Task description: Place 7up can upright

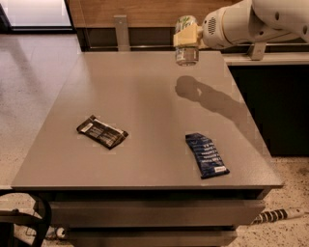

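As it hangs above table (pixel 145 96), pincer (pixel 186 36) clamps 7up can (pixel 187 55) — approx. upright.

This looks like an office break area or canteen. The gripper (pixel 187 37), clamped on the 7up can (pixel 187 56), hangs above the far edge of a plain grey laminate table (pixel 145 91). Behind the gripper runs a wood-panelled wall (pixel 145 10) over a dark base. Just to its right stands a pale-topped counter (pixel 270 59) on dark cabinets. Speckled terrazzo floor (pixel 29 96) spreads below and to its left, towards a bright window (pixel 36 12). Two snack packets, black (pixel 102 131) and blue (pixel 206 155), lie nearer the camera.
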`<state>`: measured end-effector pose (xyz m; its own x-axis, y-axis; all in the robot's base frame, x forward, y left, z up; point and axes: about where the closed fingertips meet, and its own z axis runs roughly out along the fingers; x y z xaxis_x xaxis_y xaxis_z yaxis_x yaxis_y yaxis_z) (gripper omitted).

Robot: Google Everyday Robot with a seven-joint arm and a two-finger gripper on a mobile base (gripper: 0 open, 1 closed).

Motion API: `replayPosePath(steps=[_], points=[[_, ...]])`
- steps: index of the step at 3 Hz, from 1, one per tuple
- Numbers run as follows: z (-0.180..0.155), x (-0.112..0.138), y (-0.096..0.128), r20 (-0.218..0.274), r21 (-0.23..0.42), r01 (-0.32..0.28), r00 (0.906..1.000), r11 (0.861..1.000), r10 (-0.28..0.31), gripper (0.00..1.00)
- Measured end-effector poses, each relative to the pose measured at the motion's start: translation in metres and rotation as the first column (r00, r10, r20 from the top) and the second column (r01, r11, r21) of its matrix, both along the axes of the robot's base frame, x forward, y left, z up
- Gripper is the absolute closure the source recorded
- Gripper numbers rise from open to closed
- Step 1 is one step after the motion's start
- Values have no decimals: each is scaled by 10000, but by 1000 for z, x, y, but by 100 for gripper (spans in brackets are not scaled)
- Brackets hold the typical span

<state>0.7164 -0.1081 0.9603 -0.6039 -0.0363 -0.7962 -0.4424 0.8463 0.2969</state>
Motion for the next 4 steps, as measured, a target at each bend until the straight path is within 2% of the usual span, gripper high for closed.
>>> replayPosePath(steps=[1, 2, 3, 4], points=[[-3, -3, 9, 1244, -1041, -783, 9880, 9915, 911, 100], [-3, -4, 9, 1206, -1013, -771, 9887, 9919, 892, 100], [-5, -3, 17, 1762, -862, -694, 9808, 9939, 837, 100], [-16, 8, 11, 2699, -90, -290, 9624, 9995, 304, 100]])
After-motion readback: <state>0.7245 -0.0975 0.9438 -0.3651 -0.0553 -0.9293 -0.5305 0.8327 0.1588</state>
